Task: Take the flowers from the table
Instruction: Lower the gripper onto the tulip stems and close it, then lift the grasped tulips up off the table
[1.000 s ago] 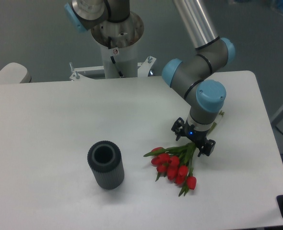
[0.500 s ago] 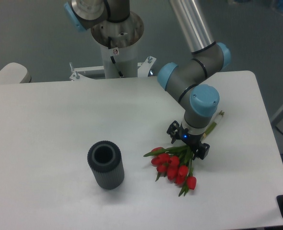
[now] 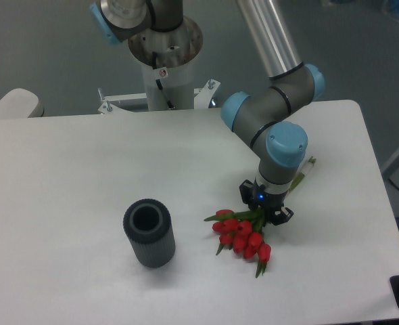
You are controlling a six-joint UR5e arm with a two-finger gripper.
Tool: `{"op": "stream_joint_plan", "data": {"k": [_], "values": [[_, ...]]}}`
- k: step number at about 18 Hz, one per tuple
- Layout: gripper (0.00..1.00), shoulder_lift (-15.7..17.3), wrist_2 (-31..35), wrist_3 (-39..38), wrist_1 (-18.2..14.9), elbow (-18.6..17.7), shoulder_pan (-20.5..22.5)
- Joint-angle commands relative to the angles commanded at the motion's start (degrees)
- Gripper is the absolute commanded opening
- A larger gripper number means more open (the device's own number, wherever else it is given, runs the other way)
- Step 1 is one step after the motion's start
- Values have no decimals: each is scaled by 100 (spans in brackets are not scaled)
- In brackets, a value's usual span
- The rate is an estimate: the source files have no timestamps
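The claw (image 3: 266, 208) sits low over the white table (image 3: 64, 189), at about four o'clock from the table's centre, and its two black fingers now look drawn in around the green stems of the flowers (image 3: 242, 237) — a second ago they stood visibly wider apart, straddling the bunch from a little farther toward twelve o'clock. It appears pinched on the stems, though the wrist above hides the contact itself. The flowers, a tied bunch of red tulip buds, fan out from the claw toward seven o'clock, their heads resting on the table or just above it; their pale stem ends poke out past the wrist toward one o'clock. The bunch has shifted a little since the earlier views, its heads pulled slightly closer to the claw and turned, which suggests the grip has taken hold. Judging by this, the grasp is made and the lift is what remains — the buds do not yet look raised clear of the surface. Farther out, at nine o'clock from the flowers and well apart from them, a dark grey ribbed cylinder (image 3: 149, 233) stands upright with its open end up.
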Motion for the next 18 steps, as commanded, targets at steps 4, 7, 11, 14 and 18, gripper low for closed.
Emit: {"op": "stream_joint_plan", "data": {"k": [4,7,11,14,18], "values": [[26,0,-26,0,0,79,0],[26,26,-44,61,0,245,0],[26,123,-193,62,-61,501,0],[26,237,-858,9,-79,737,18],[26,369,-2212,-657,-88,1124,61]]}}
